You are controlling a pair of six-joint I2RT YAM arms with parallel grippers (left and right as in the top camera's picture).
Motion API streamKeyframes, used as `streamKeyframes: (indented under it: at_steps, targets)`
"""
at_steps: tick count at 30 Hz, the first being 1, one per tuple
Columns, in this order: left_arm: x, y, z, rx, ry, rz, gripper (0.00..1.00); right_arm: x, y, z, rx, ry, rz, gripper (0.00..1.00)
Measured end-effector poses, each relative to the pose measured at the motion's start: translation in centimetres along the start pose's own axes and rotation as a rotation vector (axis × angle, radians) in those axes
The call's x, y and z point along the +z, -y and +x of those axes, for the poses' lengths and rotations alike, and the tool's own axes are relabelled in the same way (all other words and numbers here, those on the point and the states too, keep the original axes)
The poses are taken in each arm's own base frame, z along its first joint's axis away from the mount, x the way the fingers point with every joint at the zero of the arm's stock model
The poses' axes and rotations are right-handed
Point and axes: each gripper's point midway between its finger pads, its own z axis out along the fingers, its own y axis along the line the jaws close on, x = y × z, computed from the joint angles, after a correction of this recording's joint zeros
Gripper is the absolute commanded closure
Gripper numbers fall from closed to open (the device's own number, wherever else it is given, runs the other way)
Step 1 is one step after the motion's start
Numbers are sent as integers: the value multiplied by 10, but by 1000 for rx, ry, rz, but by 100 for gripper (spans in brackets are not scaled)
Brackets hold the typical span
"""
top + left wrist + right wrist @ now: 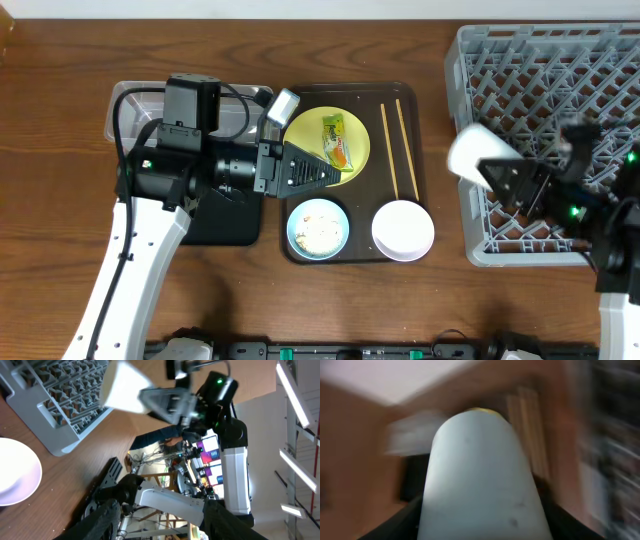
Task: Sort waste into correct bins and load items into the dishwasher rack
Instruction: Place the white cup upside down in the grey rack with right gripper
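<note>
Two pincers: you have one loaded and one free.
Right pincer (485, 160): grasping the small white cup (472, 150), up in the air over the left wall of the dishwasher rack (560, 60).
Left pincer (332, 172): released, nothing between its fingers, over your yellow plate (300, 135).
Wrapper (337, 140): lying on that plate.
Chopsticks (395, 135): side by side on the brown tray (365, 200).
Bowls: light blue bowl (318, 228) and white bowl (403, 230) at the tray's near edge.
</note>
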Motion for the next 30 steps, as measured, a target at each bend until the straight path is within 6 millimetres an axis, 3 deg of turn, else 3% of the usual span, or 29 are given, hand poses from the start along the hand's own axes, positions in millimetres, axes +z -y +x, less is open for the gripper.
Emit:
streamKeyframes:
  at_steps: [4, 8, 12, 21, 26, 30]
  targets:
    - [0, -3, -1, 0, 6, -16, 43, -9, 62, 18, 107, -36, 354, 55]
    - [0, -6, -2, 0, 12, -36, 43, -17, 98, 19, 139, -46, 556, 55]
    - [0, -7, -2, -1, 14, -42, 43, -10, 122, 16, 155, -86, 650, 54]
    - [0, -11, -1, -23, 16, -58, 43, 27, 153, 21, 180, -230, 712, 51]
    - [-1, -19, 0, -50, 25, -104, 43, 51, 153, 22, 150, -271, 689, 41]
    - [-2, -26, 3, -80, 27, -140, 43, 62, 152, 21, 143, -277, 679, 21]
